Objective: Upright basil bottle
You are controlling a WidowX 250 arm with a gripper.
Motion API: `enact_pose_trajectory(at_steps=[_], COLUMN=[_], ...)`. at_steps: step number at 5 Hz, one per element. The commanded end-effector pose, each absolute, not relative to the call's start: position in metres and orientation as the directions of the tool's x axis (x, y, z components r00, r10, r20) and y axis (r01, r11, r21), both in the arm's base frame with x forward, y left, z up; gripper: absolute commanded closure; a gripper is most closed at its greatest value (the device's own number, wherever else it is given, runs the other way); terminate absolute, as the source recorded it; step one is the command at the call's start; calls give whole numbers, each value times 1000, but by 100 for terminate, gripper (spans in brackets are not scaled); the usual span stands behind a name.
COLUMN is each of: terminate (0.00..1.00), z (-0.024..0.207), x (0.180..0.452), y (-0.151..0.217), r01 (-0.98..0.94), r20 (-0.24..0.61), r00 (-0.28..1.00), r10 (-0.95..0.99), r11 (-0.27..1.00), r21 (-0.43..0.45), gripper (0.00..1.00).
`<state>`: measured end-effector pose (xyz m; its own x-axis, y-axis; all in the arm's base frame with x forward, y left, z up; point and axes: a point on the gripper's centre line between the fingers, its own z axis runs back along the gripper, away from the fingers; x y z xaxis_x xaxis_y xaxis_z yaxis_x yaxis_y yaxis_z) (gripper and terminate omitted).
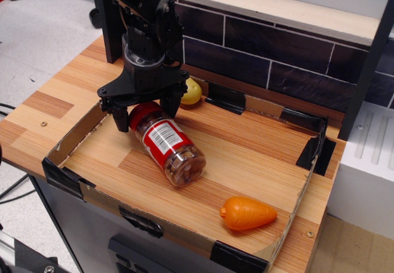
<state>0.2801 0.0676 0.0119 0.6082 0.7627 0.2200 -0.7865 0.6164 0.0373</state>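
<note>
Basil bottle (166,144) lying on its side on worktop (246,144), inside low-walled tray (74,139), toward tray's back-left. Long axis running diagonal: red cap pointing back-left, clear base pointing front-right toward you. Rigid plastic, likely light, smooth and round, so it may be rolling or slipping under pinch. You're best gripping cap end or upper body, across the axis. Hand (146,114) hovering over cap, jaws spread wide either side; contact hard to judge from this angle, probably not yet closing.
</note>
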Motion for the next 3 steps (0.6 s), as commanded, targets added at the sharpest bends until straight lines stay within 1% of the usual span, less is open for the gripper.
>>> enact_pose_trajectory(at_steps=[1, 2, 3], terminate=[0, 0, 0], z=[18, 33, 56], x=[278, 281, 285], y=[68, 69, 69], r01=[-774, -760, -752], r20=[238, 240, 244], r00=[617, 632, 638], r10=[750, 737, 730], r11=[633, 650, 659], r21=[9, 5, -6], gripper=[100, 100, 100])
